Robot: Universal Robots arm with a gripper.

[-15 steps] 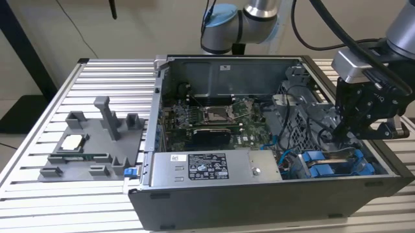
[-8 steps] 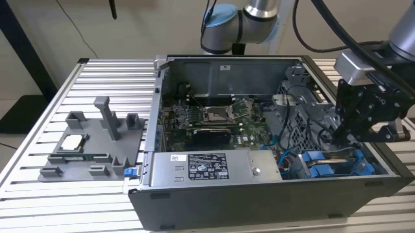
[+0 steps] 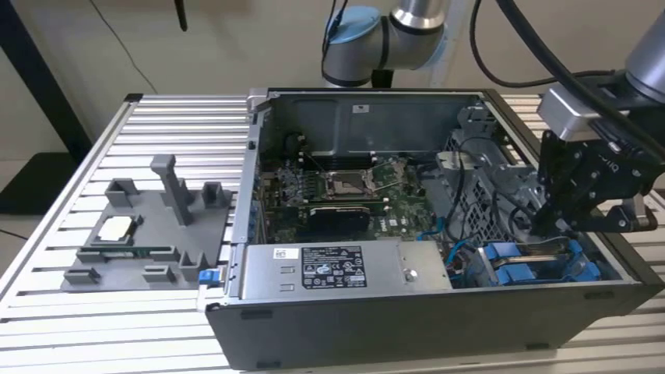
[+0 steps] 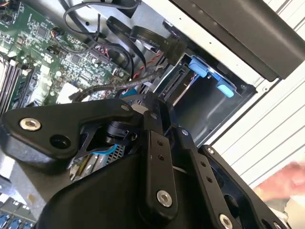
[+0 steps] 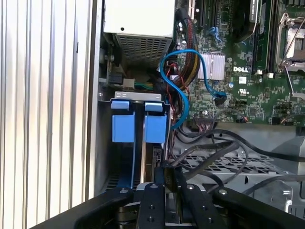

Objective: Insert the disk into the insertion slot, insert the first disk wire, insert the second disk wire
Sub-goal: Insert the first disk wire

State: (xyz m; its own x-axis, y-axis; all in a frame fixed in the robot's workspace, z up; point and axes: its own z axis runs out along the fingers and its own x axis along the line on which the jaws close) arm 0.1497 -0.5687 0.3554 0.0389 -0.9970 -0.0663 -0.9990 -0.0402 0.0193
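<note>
Our pincer [image 5: 166, 171] hangs narrow-fingered at the mouth of the insertion slot [image 5: 135, 157], just beside its blue rails [image 5: 124, 126]; we cannot tell whether it holds anything. The case wall [image 5: 95, 95] hems one side, and black cables [image 5: 214, 152] crowd the other. Beyond loops a blue cable [image 5: 183, 86], then the motherboard [image 5: 248, 81]; the slatted surface [image 5: 43, 95] lies outside the case.

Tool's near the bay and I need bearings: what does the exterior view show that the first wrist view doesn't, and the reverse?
Exterior view adds: the grey fixture beside the case, and the arm above. First wrist view adds: the perforated vent grille. Both: the tool near the slot with its blue rails, plus the socket.
</note>
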